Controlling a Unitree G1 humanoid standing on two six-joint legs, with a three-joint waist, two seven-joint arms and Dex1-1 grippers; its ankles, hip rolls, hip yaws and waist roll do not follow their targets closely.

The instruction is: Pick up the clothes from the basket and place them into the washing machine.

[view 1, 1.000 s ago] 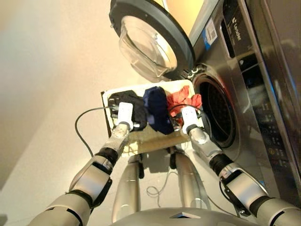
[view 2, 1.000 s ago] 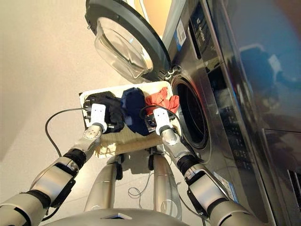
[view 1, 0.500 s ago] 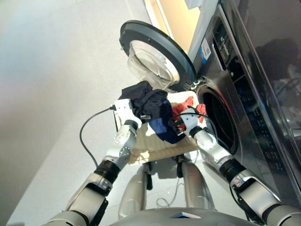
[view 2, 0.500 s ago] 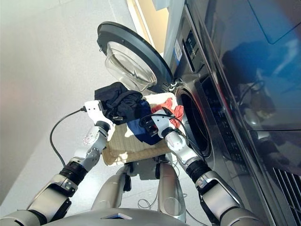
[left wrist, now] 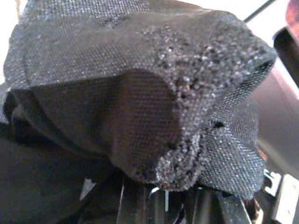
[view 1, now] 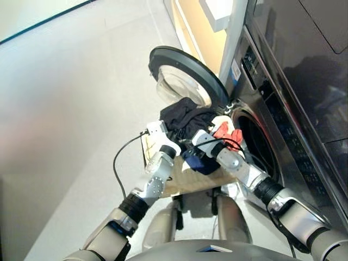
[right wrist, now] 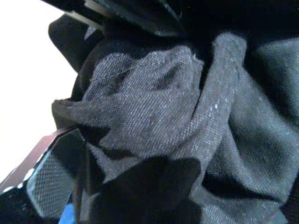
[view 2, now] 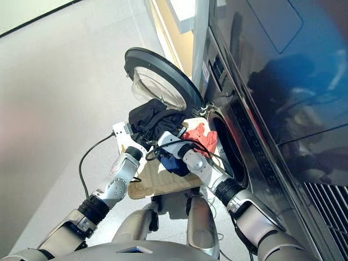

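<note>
The black garment (view 1: pixel 184 117) hangs bunched in the air above the basket (view 1: pixel 175 182), just below the open door (view 1: pixel 187 76). My left gripper (view 1: pixel 169 137) is shut on its lower edge, and black mesh cloth (left wrist: pixel 140 93) fills the left wrist view. My right gripper (view 1: pixel 191 143) presses into the same bundle from the other side, with dark cloth (right wrist: pixel 159 116) right against its camera. The navy garment (view 1: pixel 199 162) lies under my right wrist. The coral-red garment (view 1: pixel 225 130) rests at the basket's end nearest the washing machine (view 1: pixel 283 109) porthole (view 1: pixel 255 149).
The round glass door swings out to the left of the porthole. A black cable (view 1: pixel 120 160) loops off my left arm over the pale floor (view 1: pixel 65 109). A dark glossy panel (view 2: pixel 283 60) rises above the machine's front.
Both arms have risen. The black garment has come up off the basket toward the door. My right gripper has moved left, from the navy garment onto the black bundle. The camera has tilted.
</note>
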